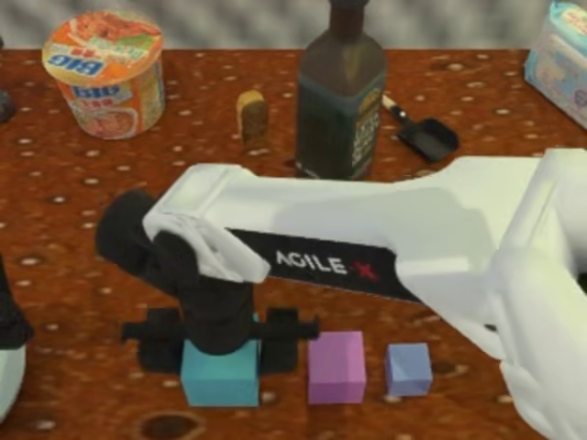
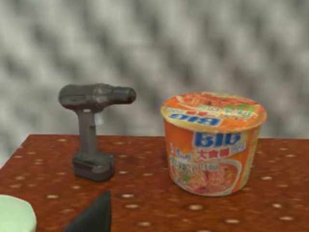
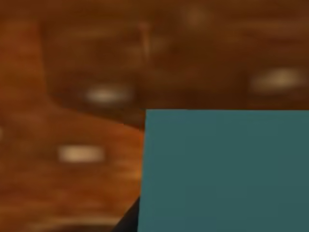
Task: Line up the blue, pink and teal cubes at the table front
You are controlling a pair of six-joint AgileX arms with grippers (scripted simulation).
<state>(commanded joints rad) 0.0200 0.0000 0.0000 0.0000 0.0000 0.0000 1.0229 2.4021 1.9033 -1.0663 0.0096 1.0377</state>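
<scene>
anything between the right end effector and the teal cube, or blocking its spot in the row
Nothing visible. The right end effector sits directly over the teal cube, which it holds at the table front, left of the pink cube and blue cube.

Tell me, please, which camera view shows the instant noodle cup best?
The left wrist view shows the noodle cup best: it stands upright on the table, seen from the side, with its whole printed wall and lid visible. The top view shows it only from above, at the back left. The right wrist view does not show it.
</scene>
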